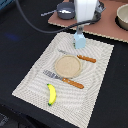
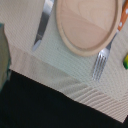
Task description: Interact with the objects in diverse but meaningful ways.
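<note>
On the black counter point(image 1: 15, 55) you've got one woven beige placemat point(image 1: 35, 75) carrying one round wooden plate point(image 1: 68, 65), one orange-handled fork point(image 1: 62, 79), one orange-handled knife point(image 1: 76, 56) and one yellow toy banana point(image 1: 51, 94). One pale blue-white carton point(image 1: 79, 40) stands upright at the mat's far edge. Banana sits near the mat's near edge, long axis running near-to-far. A brown board point(image 1: 107, 25) behind holds one dark grey pot point(image 1: 65, 9) and one pale bowl point(image 1: 122, 16). End effector opening: can't tell, hidden above the carton.
</note>
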Tool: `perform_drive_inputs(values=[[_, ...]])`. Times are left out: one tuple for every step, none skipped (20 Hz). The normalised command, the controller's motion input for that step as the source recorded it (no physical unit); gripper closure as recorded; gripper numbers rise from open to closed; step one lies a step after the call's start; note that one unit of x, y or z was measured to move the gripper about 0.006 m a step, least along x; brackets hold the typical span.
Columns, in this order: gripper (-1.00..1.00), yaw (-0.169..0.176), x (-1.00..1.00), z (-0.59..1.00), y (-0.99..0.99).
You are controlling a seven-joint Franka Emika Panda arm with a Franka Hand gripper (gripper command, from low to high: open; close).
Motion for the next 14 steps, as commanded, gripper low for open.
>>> perform_drive_inputs(values=[[-1.00, -0.151, 0.07, -0.18, -0.61], [-1.00, -0.147, 0.07, -0.17, -0.63], [-1.00, -0.146, 0.07, -0.17, -0.63], [-1.00, -0.147, 0.08, -0.17, -0.64], [-1.00, -0.141, 0.08, -0.18, -0.65], [-1.00, -0.136, 0.08, -0.20, -0.66], [-1.00, -0.135, 0.07, -0.22, -0.66], [-1.00, -0.129, 0.07, -0.22, -0.68], [-1.00, -0.124, 0.05, -0.24, -0.69], [-1.00, -0.106, 0.02, -0.15, -0.73], [-1.00, -0.086, 0.06, -0.02, -0.74], [-1.00, -0.099, 0.13, -0.03, -0.68], [-1.00, -0.101, 0.19, -0.04, -0.67], [-1.00, -0.099, 0.19, -0.05, -0.67]])
